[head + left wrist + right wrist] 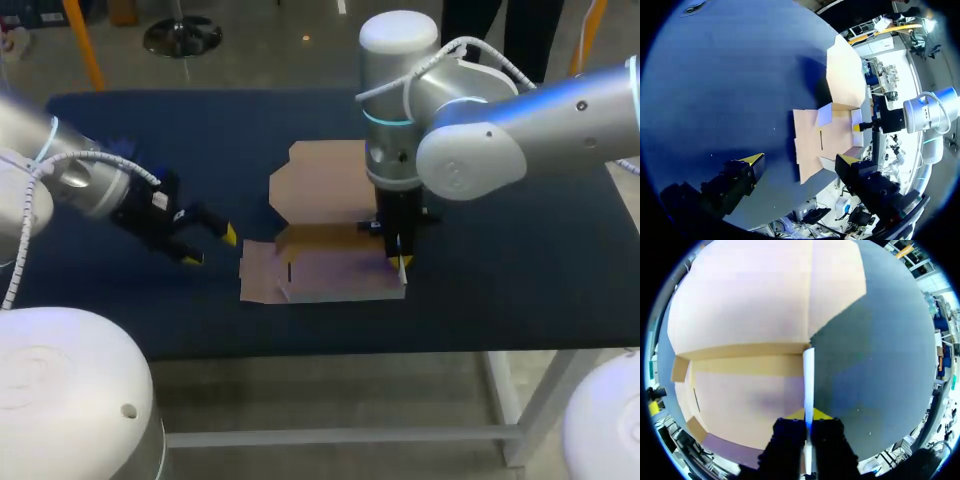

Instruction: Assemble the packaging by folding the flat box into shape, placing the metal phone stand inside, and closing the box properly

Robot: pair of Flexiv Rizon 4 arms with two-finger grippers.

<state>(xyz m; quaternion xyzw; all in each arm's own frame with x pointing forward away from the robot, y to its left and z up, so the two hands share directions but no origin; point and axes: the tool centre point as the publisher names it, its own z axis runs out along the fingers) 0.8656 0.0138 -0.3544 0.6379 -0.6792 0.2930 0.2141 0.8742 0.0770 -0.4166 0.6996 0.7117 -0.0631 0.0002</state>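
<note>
The box (335, 268) lies half folded in the middle of the table (520, 260), open side up. Its lid (325, 175) slants up off the cloth on the box's far side. The lid is joined to the box by the back wall (325, 238), which stands upright. On the box's left side a flap (258, 272) lies flat on the table.

The right gripper (400, 262) points straight down at the box's right edge. It is closed on the right wall (808, 375). In the right wrist view that thin wall stands on edge between the two fingers, with a yellow tip against each face (only its pale top edge shows there). From the fingers the right wall runs on to meet the back wall at the box's far corner. The box floor lies to one side of the right wall and bare cloth to the other.

The left gripper (211, 248) hangs just left of the box, near the flap but apart from it. Its fingers are spread wide and hold nothing. In the left wrist view the flap and the box lie ahead of the fingers. The right gripper shows beyond them at the box's far side.
</note>
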